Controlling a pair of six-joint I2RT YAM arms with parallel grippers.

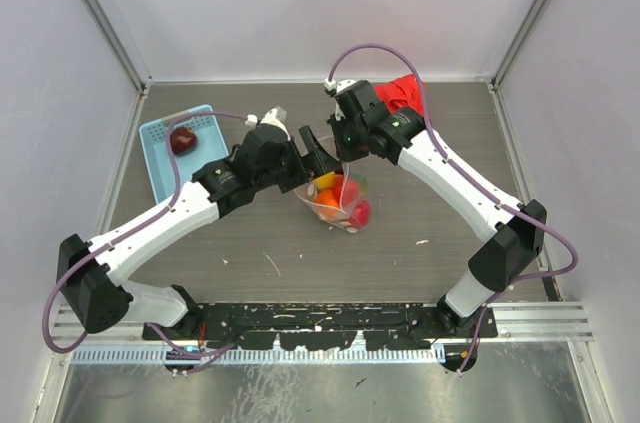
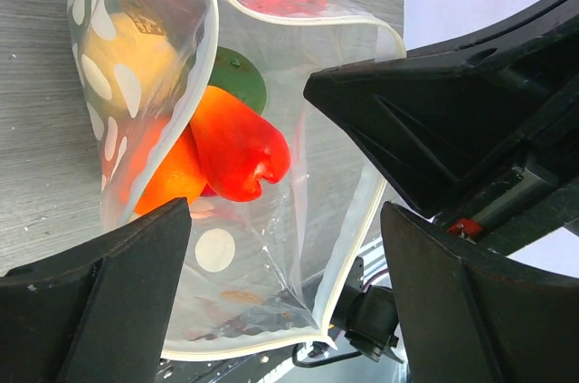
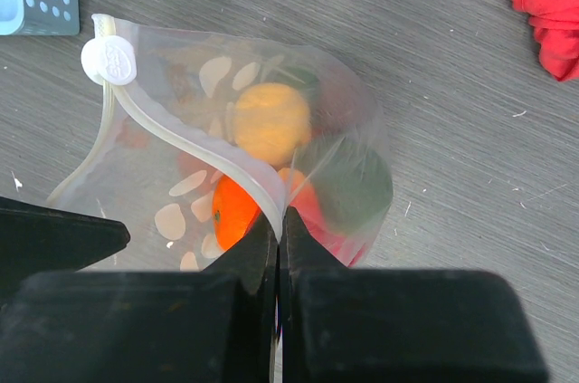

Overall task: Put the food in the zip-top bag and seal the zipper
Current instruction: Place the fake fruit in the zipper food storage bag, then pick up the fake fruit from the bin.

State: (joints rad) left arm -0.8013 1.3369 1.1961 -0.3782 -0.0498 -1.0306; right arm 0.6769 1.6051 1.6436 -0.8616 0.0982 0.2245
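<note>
The zip-top bag stands mid-table with its mouth held up and open. Inside lies the food: a red fruit, an orange one, a yellow one and a green one. My right gripper is shut on the bag's rim at the zipper, whose white tab sits at the far end. My left gripper is open, its fingers over the bag's open mouth without touching it. One dark red fruit lies in the basket.
A light blue basket sits at the back left. A red cloth lies at the back right, behind the right arm. Both arms meet over the bag at the table's middle.
</note>
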